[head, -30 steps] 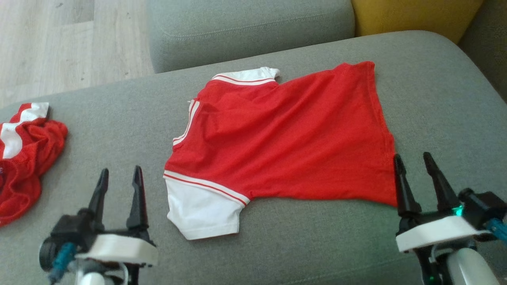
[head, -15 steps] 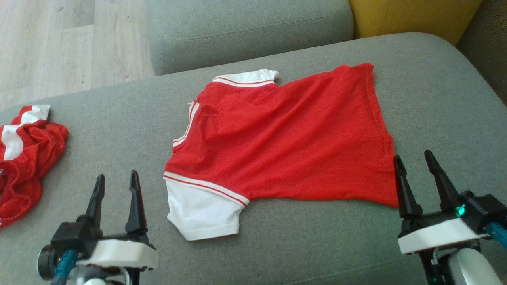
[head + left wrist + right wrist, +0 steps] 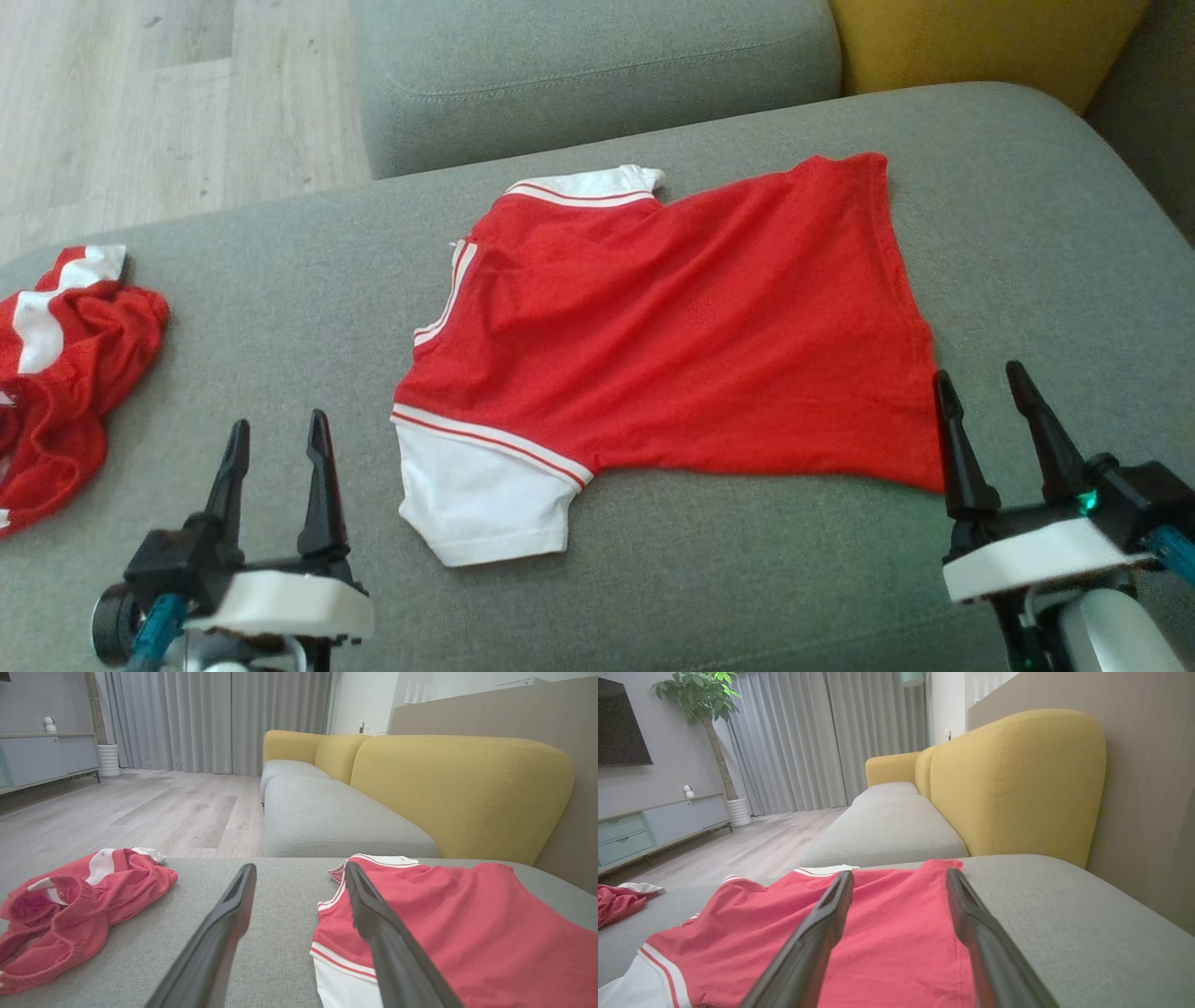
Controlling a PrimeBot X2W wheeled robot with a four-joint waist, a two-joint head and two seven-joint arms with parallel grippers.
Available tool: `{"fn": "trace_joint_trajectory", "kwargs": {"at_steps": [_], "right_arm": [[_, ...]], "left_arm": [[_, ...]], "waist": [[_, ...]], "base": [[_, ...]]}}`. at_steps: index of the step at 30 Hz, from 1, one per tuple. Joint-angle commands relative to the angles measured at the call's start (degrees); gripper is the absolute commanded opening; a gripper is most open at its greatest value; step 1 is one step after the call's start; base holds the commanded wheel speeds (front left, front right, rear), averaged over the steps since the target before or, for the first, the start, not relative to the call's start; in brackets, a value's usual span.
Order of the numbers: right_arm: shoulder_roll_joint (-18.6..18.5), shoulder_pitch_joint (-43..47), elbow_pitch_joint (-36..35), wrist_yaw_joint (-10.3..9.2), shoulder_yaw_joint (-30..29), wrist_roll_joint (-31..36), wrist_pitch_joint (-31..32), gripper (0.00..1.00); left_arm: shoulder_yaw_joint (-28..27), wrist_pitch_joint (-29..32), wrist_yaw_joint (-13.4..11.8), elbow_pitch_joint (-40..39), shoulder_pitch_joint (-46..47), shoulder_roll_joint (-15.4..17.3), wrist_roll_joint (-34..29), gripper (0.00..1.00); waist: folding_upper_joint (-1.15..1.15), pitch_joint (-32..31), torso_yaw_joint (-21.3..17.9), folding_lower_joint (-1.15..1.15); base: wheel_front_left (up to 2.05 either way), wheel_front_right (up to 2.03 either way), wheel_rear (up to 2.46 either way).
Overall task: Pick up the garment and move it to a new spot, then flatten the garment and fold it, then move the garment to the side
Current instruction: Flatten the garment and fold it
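The garment is a red T-shirt with white sleeves and lies spread out on the grey sofa cushion, collar to the left, hem to the right. It also appears as the garment in the left wrist view and the garment in the right wrist view. My left gripper hovers open near the front, left of the white near sleeve. Open as well, my right gripper stands at the shirt's near hem corner. Neither holds anything.
A second red and white garment lies crumpled at the cushion's left end, seen too as that crumpled garment. Another grey seat cushion and a yellow backrest lie beyond. Wooden floor is at the far left.
The head view has shifted slightly, so everything sits a little lower and to the right. My left gripper has drawn back a little toward the front edge. The shirt lies as before.
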State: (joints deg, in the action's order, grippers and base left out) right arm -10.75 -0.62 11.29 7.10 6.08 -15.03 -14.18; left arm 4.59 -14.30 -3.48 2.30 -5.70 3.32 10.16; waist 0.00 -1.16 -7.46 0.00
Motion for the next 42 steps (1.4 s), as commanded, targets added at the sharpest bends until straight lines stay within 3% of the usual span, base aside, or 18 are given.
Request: {"fn": "trace_joint_trajectory", "kwargs": {"at_steps": [1,6,13,17,23,29,42], "right_arm": [[-0.7,-2.0,-1.0,0.39,0.4,0.2,0.4,1.00],[0.2,-2.6,3.5,0.39,-2.6,-1.3,10.9,1.00],[1.2,-7.0,9.3,0.39,-7.1,-0.5,28.3,1.00],[2.2,-10.0,11.6,0.39,-7.6,-1.6,34.5,1.00],[2.5,-13.1,16.5,0.39,-8.7,-2.4,40.7,1.00],[3.0,-15.1,19.4,0.39,-8.8,-2.8,41.1,1.00],[3.7,-17.7,25.0,0.39,-6.8,-4.3,38.0,1.00]], "left_arm": [[-2.4,-0.7,0.5,-1.2,2.0,0.0,-0.5,1.00],[-1.7,2.1,2.6,2.1,3.7,-0.2,2.9,1.00],[-1.2,22.7,5.6,5.5,13.1,2.3,8.9,1.00],[0.0,37.0,6.0,9.0,17.5,3.3,12.0,1.00],[2.0,49.5,7.2,14.9,22.8,3.2,15.9,1.00],[4.2,56.1,8.4,22.9,26.6,4.7,16.6,1.00],[3.8,59.5,9.1,28.9,28.4,7.9,18.4,1.00]], "waist": [[0.00,0.0,-0.1,0.00],[0.00,0.2,-0.2,0.00],[0.00,1.2,0.0,0.00],[0.00,2.4,-0.1,0.00],[0.00,4.4,0.5,0.00],[0.00,5.0,0.2,0.00],[0.00,5.0,-0.3,0.00]], "base": [[0.00,0.00,0.00],[0.00,0.00,0.00],[0.00,0.00,0.00],[0.00,0.00,0.00],[0.00,0.00,0.00],[0.00,0.00,0.00],[0.00,0.00,0.00]]}}
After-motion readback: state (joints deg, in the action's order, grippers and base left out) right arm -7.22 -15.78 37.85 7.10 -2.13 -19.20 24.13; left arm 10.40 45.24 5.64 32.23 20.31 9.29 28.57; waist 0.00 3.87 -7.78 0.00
